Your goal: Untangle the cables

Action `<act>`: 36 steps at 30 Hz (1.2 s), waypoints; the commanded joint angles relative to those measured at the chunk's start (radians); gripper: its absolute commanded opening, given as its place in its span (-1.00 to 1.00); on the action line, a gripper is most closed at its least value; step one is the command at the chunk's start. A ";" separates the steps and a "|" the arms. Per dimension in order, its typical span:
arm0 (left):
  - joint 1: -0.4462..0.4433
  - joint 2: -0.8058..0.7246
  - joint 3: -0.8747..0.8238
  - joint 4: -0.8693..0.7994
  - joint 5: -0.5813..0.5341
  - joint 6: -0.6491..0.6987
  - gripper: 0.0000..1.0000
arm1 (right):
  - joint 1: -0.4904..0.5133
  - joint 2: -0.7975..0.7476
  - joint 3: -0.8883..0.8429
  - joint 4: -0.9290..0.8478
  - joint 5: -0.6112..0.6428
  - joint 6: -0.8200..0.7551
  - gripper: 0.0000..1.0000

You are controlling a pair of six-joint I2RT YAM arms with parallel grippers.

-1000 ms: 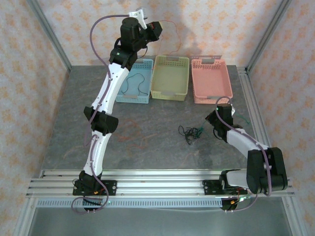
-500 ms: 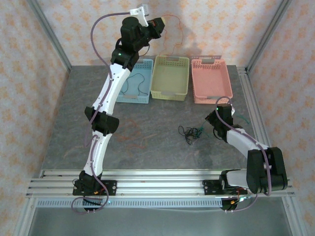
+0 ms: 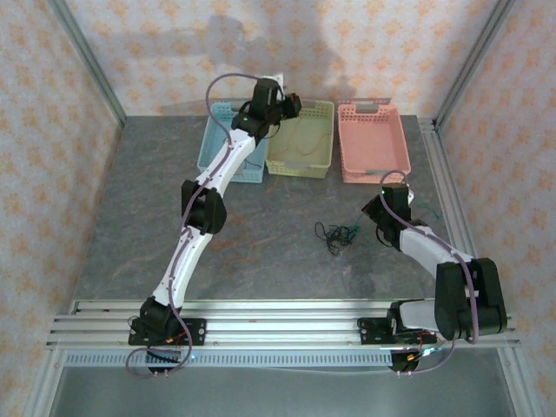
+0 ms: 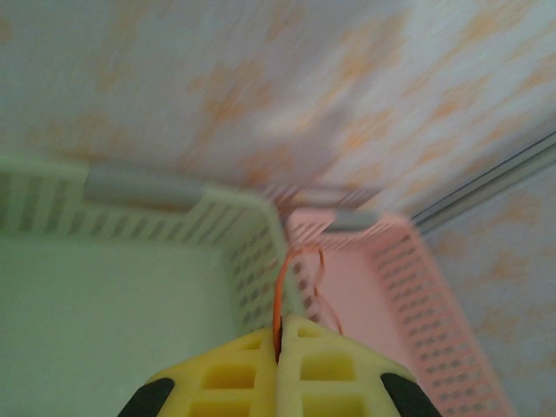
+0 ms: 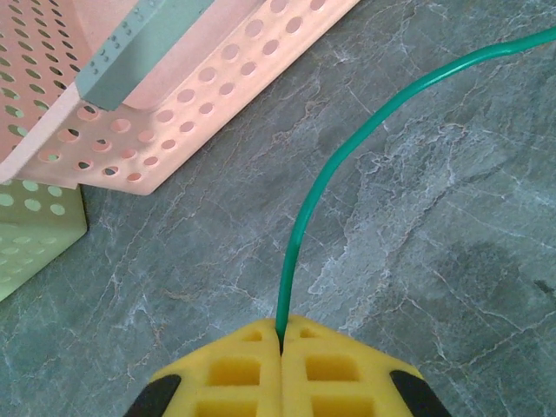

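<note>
Orange cable (image 4: 278, 291) is clamped in our left hand (image 4: 280, 334) over the green basket (image 4: 248, 265); our right hand (image 5: 281, 328) grips the green cable (image 5: 347, 165). The knot (image 3: 334, 234) on the table (image 3: 278, 217) is not yet untangled.

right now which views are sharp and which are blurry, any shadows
Left wrist: smeared throughout, the wallpaper and the rims of the green basket and pink basket are soft, the orange cable in the left gripper barely crisp. Right wrist: sharp, the table veining and the green cable read clearly. Top external: even light, in focus, a faint shadow on the back wall.
</note>
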 commanded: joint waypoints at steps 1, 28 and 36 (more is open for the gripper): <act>0.012 -0.109 0.023 0.019 -0.011 0.023 -1.00 | 0.003 0.007 0.031 0.002 0.001 -0.008 -1.00; 0.016 -0.245 0.060 0.234 -0.119 0.032 -1.00 | 0.010 0.025 0.042 -0.005 -0.005 -0.010 -1.00; 0.016 -0.210 0.077 0.256 -0.130 0.032 -1.00 | 0.013 0.035 0.048 -0.007 -0.007 -0.011 -1.00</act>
